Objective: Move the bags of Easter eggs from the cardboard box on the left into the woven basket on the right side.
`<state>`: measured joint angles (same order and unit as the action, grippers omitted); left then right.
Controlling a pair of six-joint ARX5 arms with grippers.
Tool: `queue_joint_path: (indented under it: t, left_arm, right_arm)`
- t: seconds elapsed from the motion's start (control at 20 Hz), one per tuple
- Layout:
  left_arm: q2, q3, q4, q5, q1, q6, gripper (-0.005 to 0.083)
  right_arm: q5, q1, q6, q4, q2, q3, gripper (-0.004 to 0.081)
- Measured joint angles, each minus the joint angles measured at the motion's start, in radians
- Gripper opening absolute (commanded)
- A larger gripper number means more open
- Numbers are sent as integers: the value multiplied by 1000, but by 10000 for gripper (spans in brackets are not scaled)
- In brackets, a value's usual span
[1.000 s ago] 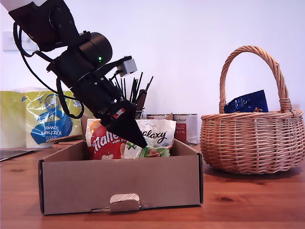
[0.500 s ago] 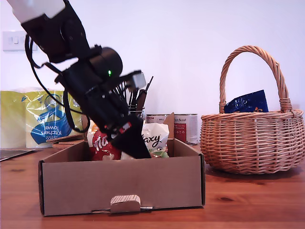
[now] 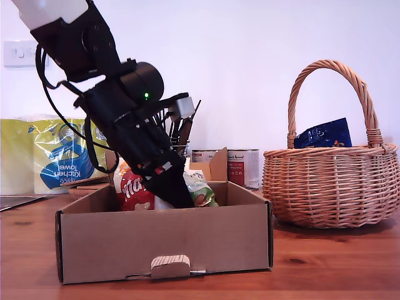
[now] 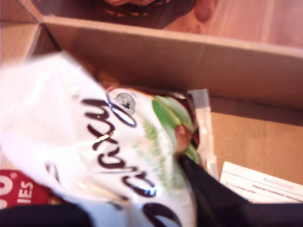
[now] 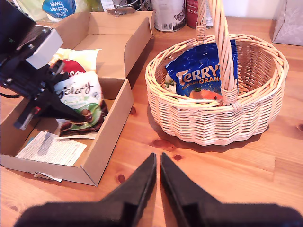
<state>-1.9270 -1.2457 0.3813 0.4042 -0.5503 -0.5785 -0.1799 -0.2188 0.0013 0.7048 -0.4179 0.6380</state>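
Two tins (image 3: 244, 165) behind cardboard box (image 3: 165, 240)

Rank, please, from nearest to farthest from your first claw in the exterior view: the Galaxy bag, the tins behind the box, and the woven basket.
1. Galaxy bag: at my first claw, inside the cardboard box.
2. Tins: behind the box, towards the exterior view's right.
3. Woven basket: farthest, at the exterior view's right.

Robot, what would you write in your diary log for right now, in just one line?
first gripper: in cardboard box, at Galaxy bag | second gripper: shut, empty, above table | Terry's bag: in woven basket | Maltesers bag: in box
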Motion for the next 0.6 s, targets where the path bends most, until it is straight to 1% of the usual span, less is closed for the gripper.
queue_joint_path:
  t: [0.15,0.25,0.35,0.4,0.5,0.6]
  left_arm:
    - [65,-2,32,-15,0,0,86]
    - [156,-2,13,-1,1,6,86]
    - [251,-9,-69,64,1,66,86]
    - [279,-27,-131,94,-5,122,86]
    - [280,-62,-267,110,-26,203,86]
    - [242,-63,-391,104,-55,288,86]
  right_arm:
    - [0,0,0,0,0,0,-13]
    - [0,0,0,0,0,0,-12]
    - [0,0,0,0,0,0,-12]
    - [0,0,0,0,0,0,-12]
    - [0,0,0,0,0,0,-12]
    - [0,0,0,0,0,0,-12]
